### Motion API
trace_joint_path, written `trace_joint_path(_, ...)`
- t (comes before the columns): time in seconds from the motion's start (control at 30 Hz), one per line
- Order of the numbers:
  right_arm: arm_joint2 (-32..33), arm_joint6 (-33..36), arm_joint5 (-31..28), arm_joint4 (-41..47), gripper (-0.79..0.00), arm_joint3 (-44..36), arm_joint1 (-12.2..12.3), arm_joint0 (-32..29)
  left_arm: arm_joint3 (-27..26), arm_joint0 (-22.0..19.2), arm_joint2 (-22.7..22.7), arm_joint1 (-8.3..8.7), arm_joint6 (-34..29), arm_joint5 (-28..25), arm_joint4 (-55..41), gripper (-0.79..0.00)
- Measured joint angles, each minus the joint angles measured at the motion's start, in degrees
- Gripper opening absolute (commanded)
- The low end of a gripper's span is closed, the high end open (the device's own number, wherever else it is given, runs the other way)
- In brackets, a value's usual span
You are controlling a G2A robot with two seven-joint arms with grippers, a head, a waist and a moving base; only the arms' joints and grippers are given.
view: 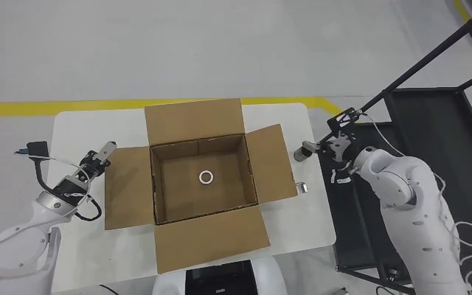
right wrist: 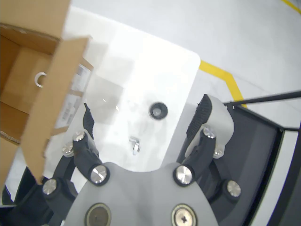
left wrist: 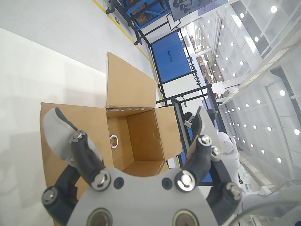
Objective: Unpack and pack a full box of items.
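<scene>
Cardboard box (view: 203,177) sits open mid-table (view: 81,125), flaps folded out, a white ring (view: 206,177) lying on its floor. The left gripper (left wrist: 127,116) hangs near the table's left edge, just beside a flap, jaws spread wide and empty. The right gripper (right wrist: 145,102) hangs at the right edge, jaws also spread and empty, above a small grey cylinder with a dark top (right wrist: 158,110) and a metal clip (right wrist: 135,145).

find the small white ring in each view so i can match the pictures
Top view: ring on the box floor, near its middle.
Left wrist view: ring on the box floor, just past a wall's edge.
Right wrist view: ring inside, partly hidden by a flap.
Shared landmark: the open cardboard box.
</scene>
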Motion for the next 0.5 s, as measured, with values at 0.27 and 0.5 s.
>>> trace_joint_path(0.27, -18.7, 0.0, -13.4, 10.2, 0.000, 4.4, -1.4, 13.8, 0.0, 0.0, 0.0, 0.00, 0.0, 0.0, 0.0, 0.000)
trace_joint_path(0.5, -38.7, 7.7, -14.3, 12.6, 0.000, 12.9, -4.5, 27.0, 0.0, 0.0, 0.0, 0.00, 0.0, 0.0, 0.0, 0.000)
